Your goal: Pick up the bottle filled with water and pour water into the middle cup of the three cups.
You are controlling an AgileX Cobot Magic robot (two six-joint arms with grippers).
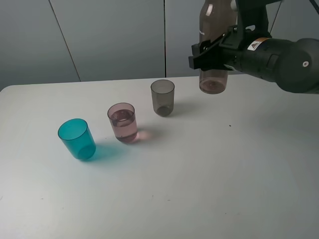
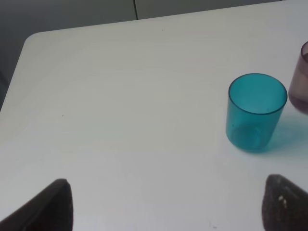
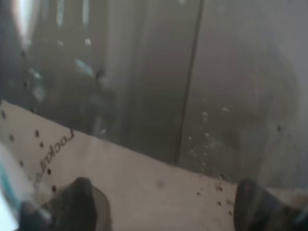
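Note:
My right gripper [image 1: 212,56] is shut on the smoky brown bottle [image 1: 214,45], which it holds upright and, as far as I can tell, lifted above the table's back right, to the right of the grey cup [image 1: 163,97]. The three cups stand in a diagonal row. The pink middle cup [image 1: 123,123] has water in it, and the teal cup [image 1: 77,139] is nearest the front left. In the right wrist view the bottle [image 3: 159,96] fills the picture between the fingers [image 3: 82,202]. My left gripper [image 2: 166,207] is open over bare table, near the teal cup [image 2: 255,112].
The white table [image 1: 209,179] runs wide in front of and to the right of the cups. Its rounded back left corner [image 2: 36,38] shows in the left wrist view, where the pink cup's side [image 2: 301,84] is cut off at the picture's edge. A grey panelled wall stands behind.

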